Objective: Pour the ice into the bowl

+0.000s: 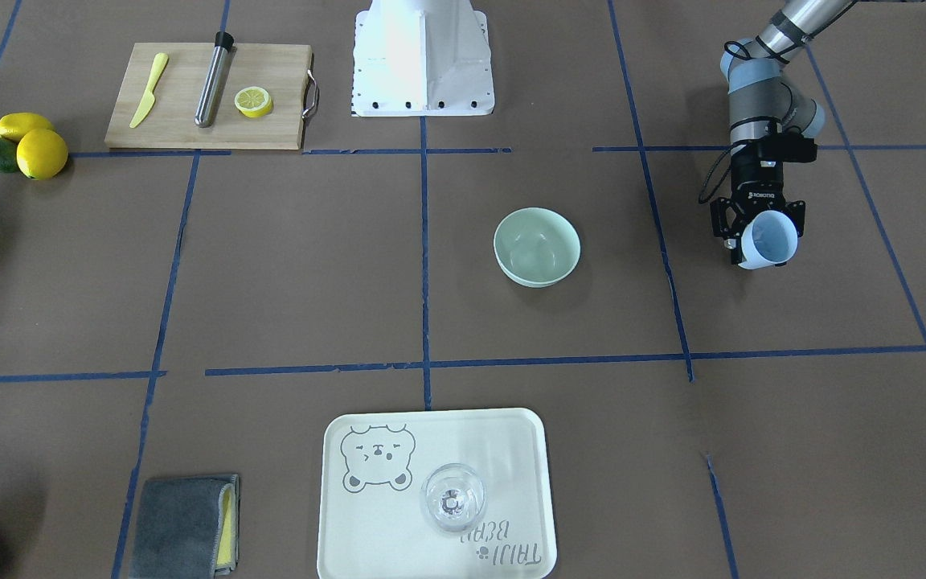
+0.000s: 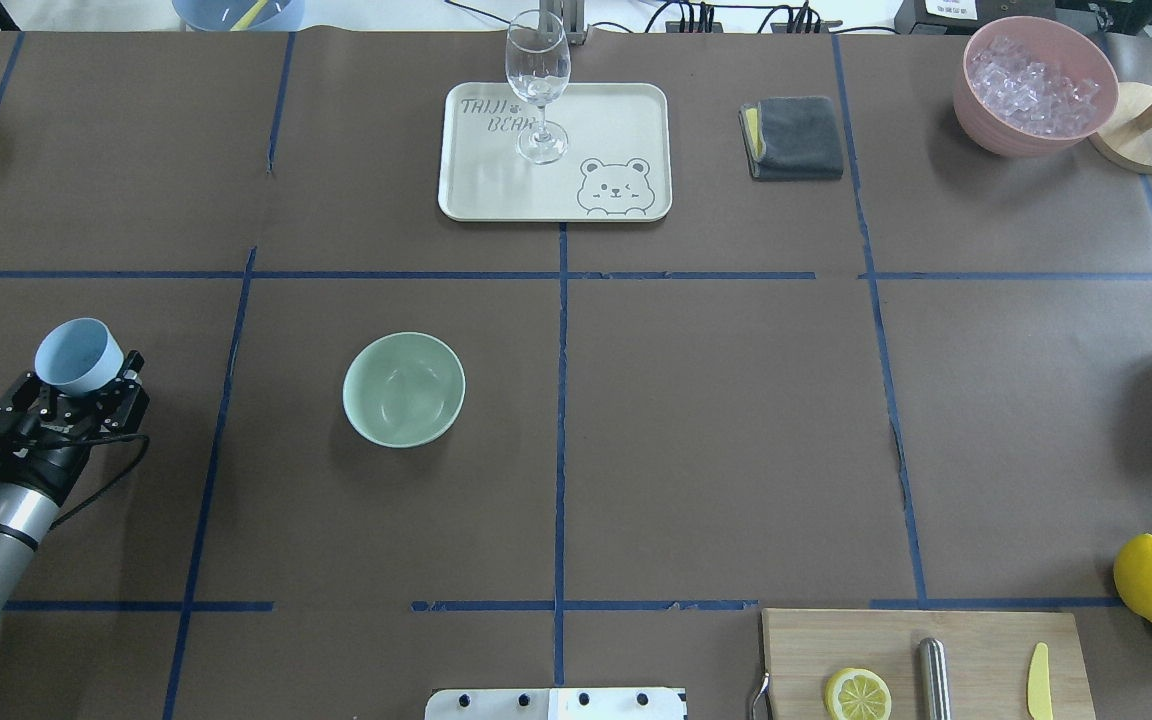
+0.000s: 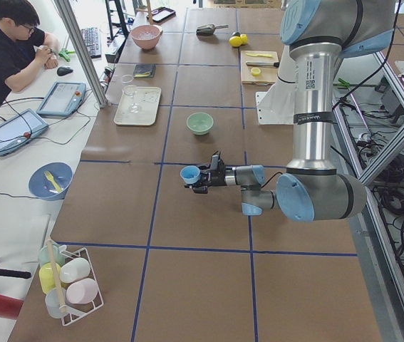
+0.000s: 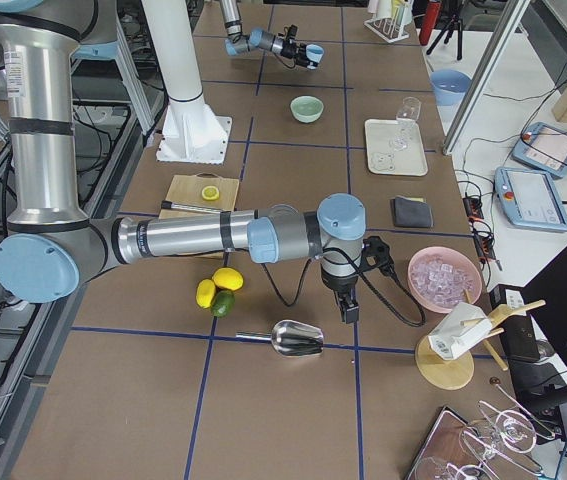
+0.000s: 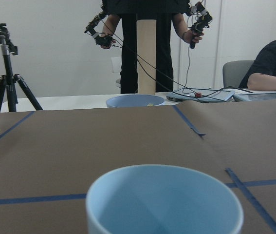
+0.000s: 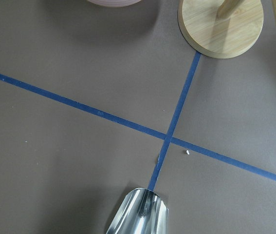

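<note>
Left pincer (image 2: 86, 375) clenches a light blue cup (image 2: 76, 352), mouth up. Well apart, the pale mint-green bowl (image 2: 404, 389), round and matte, sits upright on the worktop (image 2: 716, 430).

Left arm (image 3: 314, 128): upright link, forearm level and low over table. Left gripper (image 2: 86, 378) horizontal, fingers clamped on light blue cup (image 2: 79, 355). Right arm (image 4: 183, 238) stretched out, wrist bent down; right gripper (image 4: 349, 305) points at table, jaws wide open.
</note>
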Robot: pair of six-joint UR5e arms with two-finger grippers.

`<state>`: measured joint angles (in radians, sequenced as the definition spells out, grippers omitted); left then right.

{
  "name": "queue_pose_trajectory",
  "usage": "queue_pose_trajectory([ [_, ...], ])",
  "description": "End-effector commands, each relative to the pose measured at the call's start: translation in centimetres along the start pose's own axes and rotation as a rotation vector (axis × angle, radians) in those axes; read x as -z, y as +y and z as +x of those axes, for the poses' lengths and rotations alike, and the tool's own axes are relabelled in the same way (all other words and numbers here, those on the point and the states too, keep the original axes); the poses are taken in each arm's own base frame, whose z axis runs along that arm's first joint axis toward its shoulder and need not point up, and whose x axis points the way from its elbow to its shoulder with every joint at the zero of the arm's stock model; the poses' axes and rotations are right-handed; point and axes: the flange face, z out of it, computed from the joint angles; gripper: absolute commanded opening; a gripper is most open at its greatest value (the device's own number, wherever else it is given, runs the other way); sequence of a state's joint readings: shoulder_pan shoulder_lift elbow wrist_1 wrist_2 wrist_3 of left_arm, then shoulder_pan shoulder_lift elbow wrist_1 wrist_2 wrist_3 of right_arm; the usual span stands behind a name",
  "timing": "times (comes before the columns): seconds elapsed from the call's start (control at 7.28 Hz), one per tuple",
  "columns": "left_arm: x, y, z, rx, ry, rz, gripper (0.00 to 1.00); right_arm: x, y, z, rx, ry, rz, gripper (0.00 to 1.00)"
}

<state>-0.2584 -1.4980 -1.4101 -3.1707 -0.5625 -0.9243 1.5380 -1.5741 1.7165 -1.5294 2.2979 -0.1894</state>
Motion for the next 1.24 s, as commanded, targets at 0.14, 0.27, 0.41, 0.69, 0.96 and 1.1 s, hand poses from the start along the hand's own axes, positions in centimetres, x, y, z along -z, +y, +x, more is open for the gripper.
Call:
queue_pose_trajectory([
  [0.14,-0.4,-7.0,11.4,-0.061,0.159,0.095,0.00,0.0,0.1,0.0,-0.002,0.000,-0.001,1.00],
  [0.27,-1.1,-7.5,14.3,-0.054,0.168,0.112,0.00,0.0,0.1,0.1,-0.003,0.000,0.000,1.00],
  [0.41,-1.4,-6.9,15.2,-0.175,0.141,0.088,0.00,0.0,0.2,0.2,-0.007,0.002,-0.002,1.00],
  [0.69,-2.6,-6.3,17.7,-0.465,0.099,0.059,0.00,0.0,0.3,0.3,-0.008,0.002,-0.001,1.00],
  [0.96,-2.9,-5.8,17.7,-0.717,0.081,0.053,0.00,0.1,0.4,0.5,-0.013,0.003,0.000,1.00],
  [1.1,-2.9,-5.8,17.6,-0.815,0.065,0.062,0.00,0.1,0.4,0.6,-0.016,0.003,-0.001,1.00],
])
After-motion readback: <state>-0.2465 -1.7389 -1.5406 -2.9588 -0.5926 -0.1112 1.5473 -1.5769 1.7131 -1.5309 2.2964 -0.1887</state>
